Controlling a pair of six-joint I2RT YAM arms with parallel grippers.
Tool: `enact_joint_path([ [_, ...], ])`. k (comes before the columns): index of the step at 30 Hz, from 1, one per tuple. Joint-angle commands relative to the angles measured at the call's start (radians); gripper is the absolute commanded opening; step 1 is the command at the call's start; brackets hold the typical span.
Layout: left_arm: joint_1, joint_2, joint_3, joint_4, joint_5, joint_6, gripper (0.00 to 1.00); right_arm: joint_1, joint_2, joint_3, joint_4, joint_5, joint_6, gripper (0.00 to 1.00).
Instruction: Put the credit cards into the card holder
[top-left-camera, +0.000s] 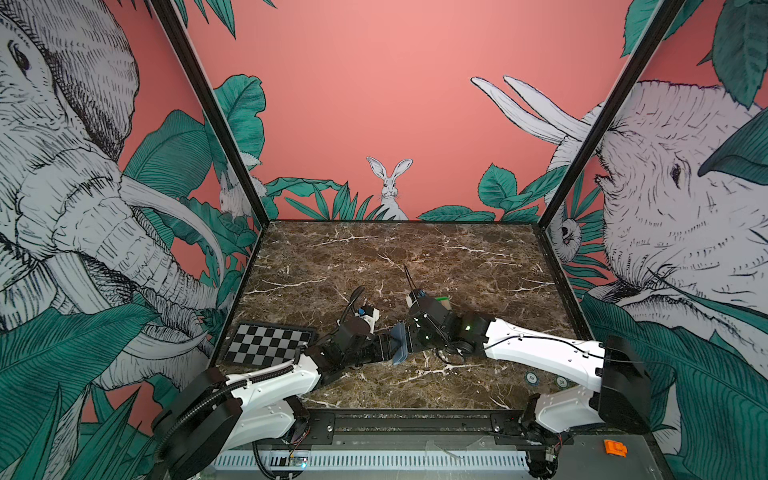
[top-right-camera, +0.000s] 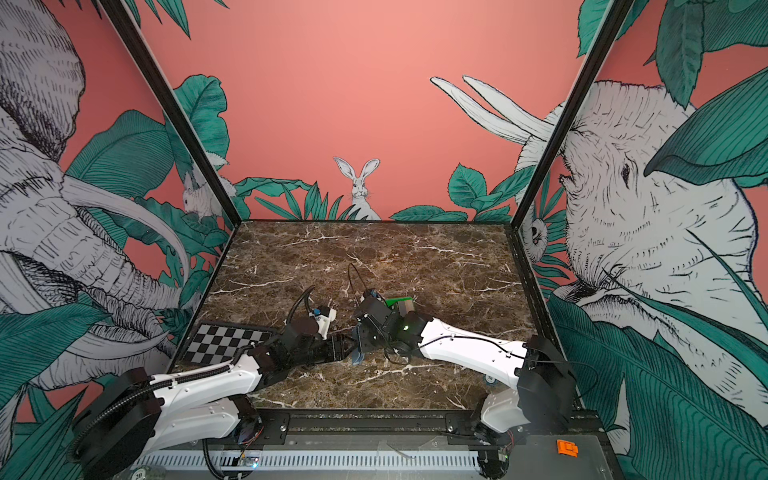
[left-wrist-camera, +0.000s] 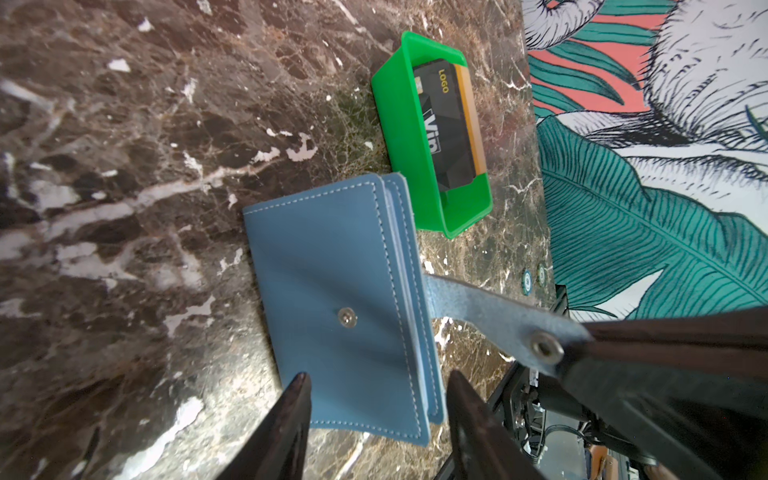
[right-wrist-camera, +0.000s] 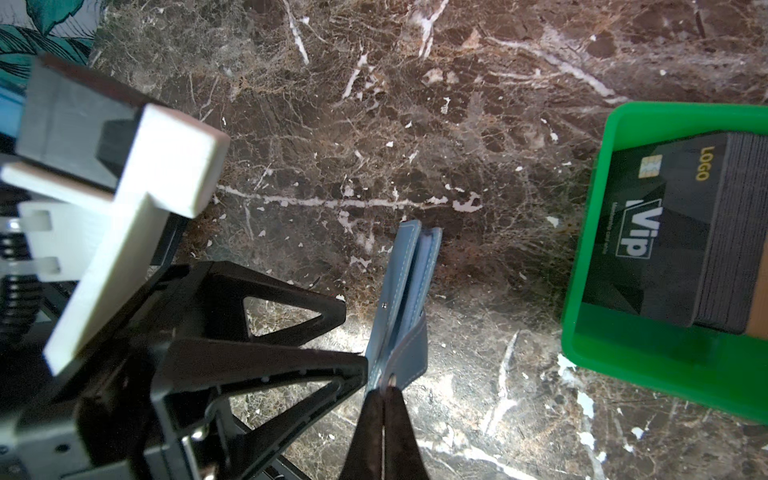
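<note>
Card holder (left-wrist-camera: 332, 291) sat between claws, near green tray (left-wrist-camera: 399, 137) holding credit cards (left-wrist-camera: 446, 133). Right claw (right-wrist-camera: 384, 392) pinched snap tab (left-wrist-camera: 498, 320); left claw (left-wrist-camera: 378, 376) gaped, empty. Probably light, floppy; grip stitched cover edge.

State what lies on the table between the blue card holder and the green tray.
Nothing: only bare marble table separates the card holder from the green tray, clearest in the right wrist view.

Black card (right-wrist-camera: 652, 224) in green tray (right-wrist-camera: 590, 249), yellow "LOGO", white boxed "Vip"
</note>
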Motion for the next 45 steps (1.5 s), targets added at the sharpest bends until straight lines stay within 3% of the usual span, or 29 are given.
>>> enact_joint_path([
  [1,-0.001,0.016,0.030,0.026,0.013,-0.002,0.55,0.004,-0.039,-0.014,0.024,0.002,-0.013,0.00],
  [8,-0.002,0.044,0.052,0.010,0.017,0.013,0.55,0.004,-0.050,-0.019,0.028,0.010,-0.021,0.00],
  [13,-0.003,0.043,0.041,-0.022,-0.001,0.005,0.43,0.004,-0.042,-0.022,0.015,0.020,-0.020,0.00],
  [33,-0.001,0.015,0.025,-0.071,-0.045,0.016,0.17,0.004,-0.011,-0.064,-0.013,0.069,-0.008,0.03],
  [45,0.008,-0.040,0.023,-0.189,-0.082,0.029,0.10,0.004,-0.046,-0.070,-0.018,0.062,-0.011,0.19],
])
